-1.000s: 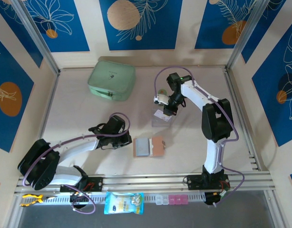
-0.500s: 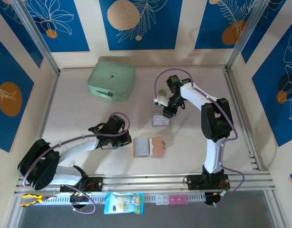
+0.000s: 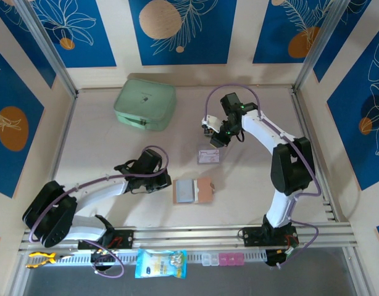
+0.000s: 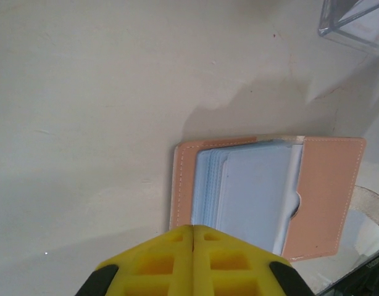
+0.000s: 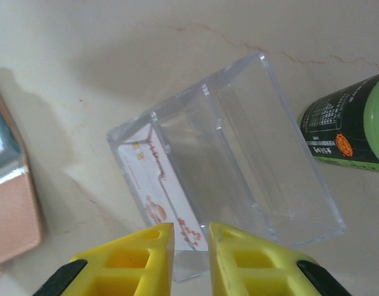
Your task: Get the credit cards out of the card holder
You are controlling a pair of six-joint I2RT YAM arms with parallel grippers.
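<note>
The card holder [image 3: 193, 190] lies open on the table, its pale blue sleeves [image 4: 257, 191] to the left of a pinkish-brown flap [image 4: 325, 197]. The credit cards are hidden; the sleeves show just pale blue. My left gripper [image 3: 168, 184] is shut with nothing in it, and its yellow tips [image 4: 193, 227] hang over the holder's near left edge. My right gripper [image 3: 214, 142] is open by a narrow gap [image 5: 191, 229] and holds nothing. It hovers above the far end of a clear plastic box [image 5: 239, 148]. A white card with red print [image 5: 158, 197] lies in that box.
A green-and-black cylinder [image 5: 347, 126] lies just beside the clear box [image 3: 208, 156]. A big mint-green case [image 3: 145, 105] sits at the back left. A blue packet [image 3: 160, 263] lies in front of the rail at the near edge. Walls close in the table on three sides.
The right gripper went from shut to slightly open and drew back from the clear box. The box was tilted under it and now lies flat. The left arm stayed put.
</note>
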